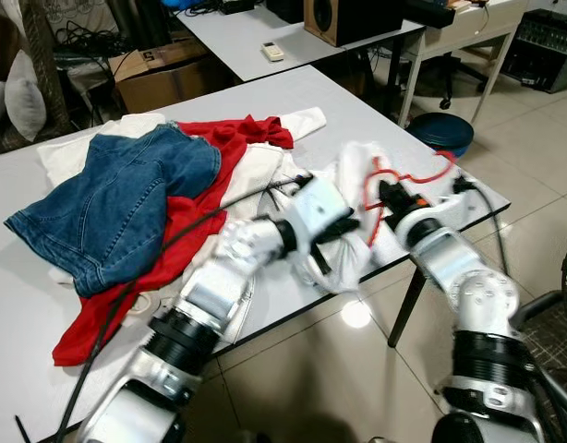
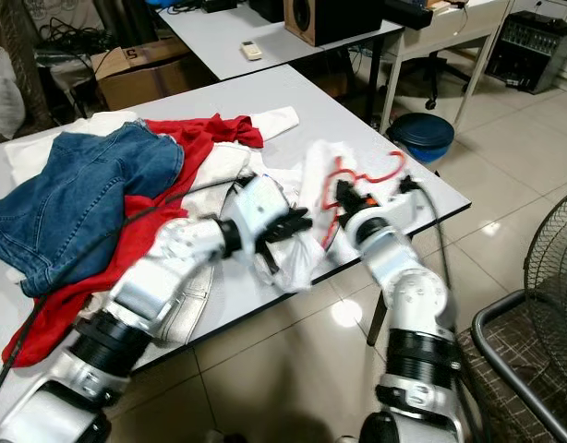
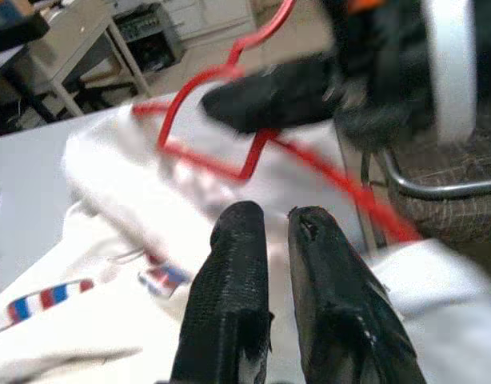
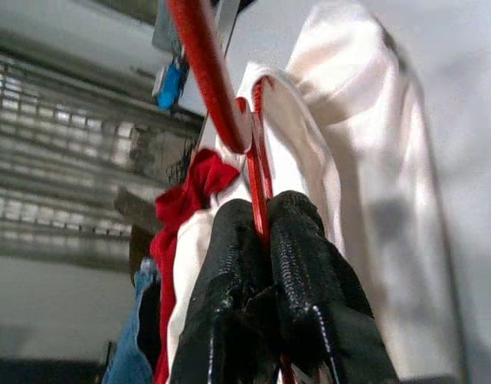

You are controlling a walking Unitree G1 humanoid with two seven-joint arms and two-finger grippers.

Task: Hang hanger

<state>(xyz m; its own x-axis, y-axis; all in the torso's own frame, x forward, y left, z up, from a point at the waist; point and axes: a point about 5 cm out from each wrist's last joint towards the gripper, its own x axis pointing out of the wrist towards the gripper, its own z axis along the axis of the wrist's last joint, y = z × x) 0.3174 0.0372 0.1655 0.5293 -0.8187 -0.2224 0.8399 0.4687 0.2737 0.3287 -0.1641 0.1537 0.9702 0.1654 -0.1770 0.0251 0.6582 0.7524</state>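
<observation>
A red wire hanger [image 1: 422, 175] lies at the right end of the grey table [image 1: 357, 111], with a white garment [image 1: 357, 161] bunched over and around it. My right gripper [image 1: 390, 198] is shut on the hanger's thin red wire [image 4: 257, 184], just below the hook. My left gripper [image 1: 346, 224] reaches in from the left onto the same garment [image 3: 133, 216]. Its fingers [image 3: 237, 240] are pressed nearly together against the cloth, just short of the hanger's red bar [image 3: 229, 164]. Part of the garment droops over the table's front edge.
Blue jeans [image 1: 126, 203], a red cloth [image 1: 219, 148] and more white clothes cover the table's left half. A blue bin [image 1: 440, 134] stands on the floor beyond the right corner. Behind are a second table with a remote [image 1: 272, 51] and a cardboard box [image 1: 159, 69]. A dark chair frame [image 2: 505, 323] stands at my right.
</observation>
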